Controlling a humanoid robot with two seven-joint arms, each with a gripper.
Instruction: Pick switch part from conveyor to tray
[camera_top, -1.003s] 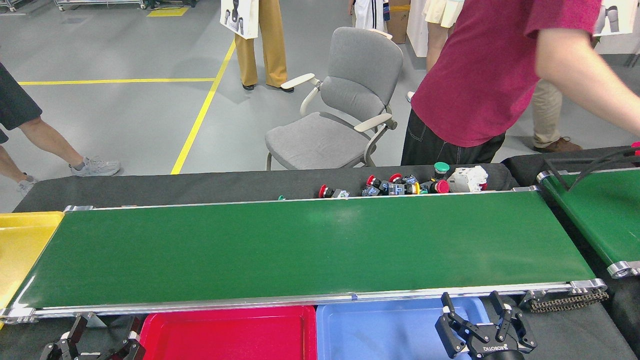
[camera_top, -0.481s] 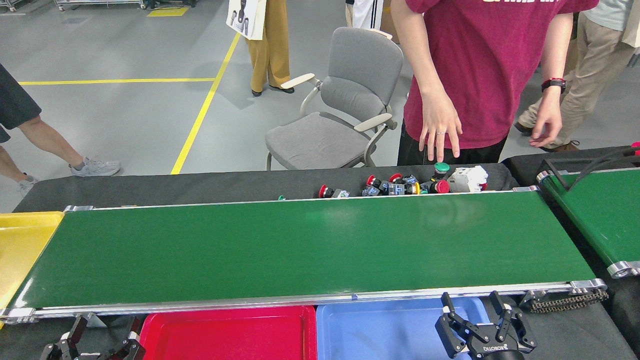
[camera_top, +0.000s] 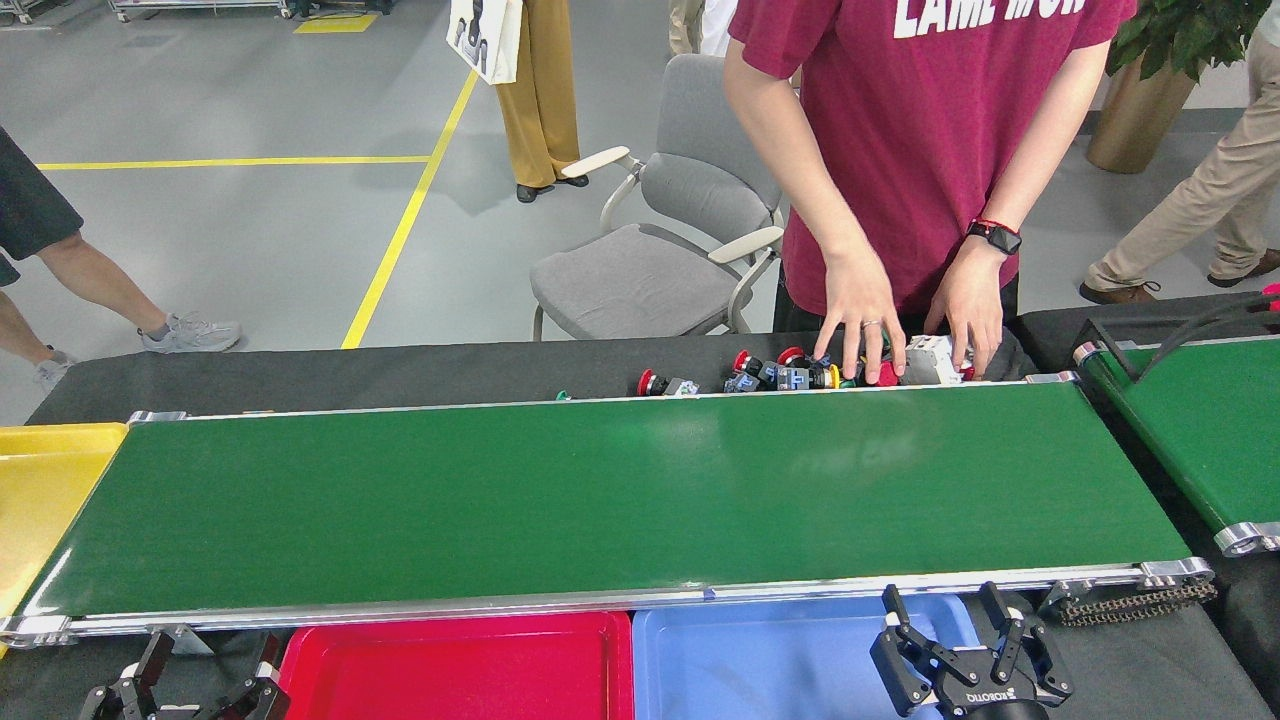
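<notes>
1. The switch parts (camera_top: 790, 374) sit in a loose heap on the black cloth just past the conveyor's far rail, toward its right end: small blocky bodies with round red, green and yellow caps, beside a white ribbed block (camera_top: 932, 358).
2. The conveyor (camera_top: 600, 490) is a flat, matte dark-green belt with silver rails and a black drive chain (camera_top: 1135, 603) at its near right corner; I see nothing on the belt.
3. Half a second ago the person in the maroon shirt only hovered one hand above the heap; now both hands (camera_top: 862, 310) are down in it.
4. My right gripper (camera_top: 960, 640) hangs open over the blue tray (camera_top: 760, 660), holding nothing.
5. My left gripper (camera_top: 185, 690), partly cut off, looks open.
6. The blue tray, the red tray (camera_top: 460, 665) and the yellow tray (camera_top: 45, 490) are smooth plastic and hold nothing in their visible parts.
</notes>
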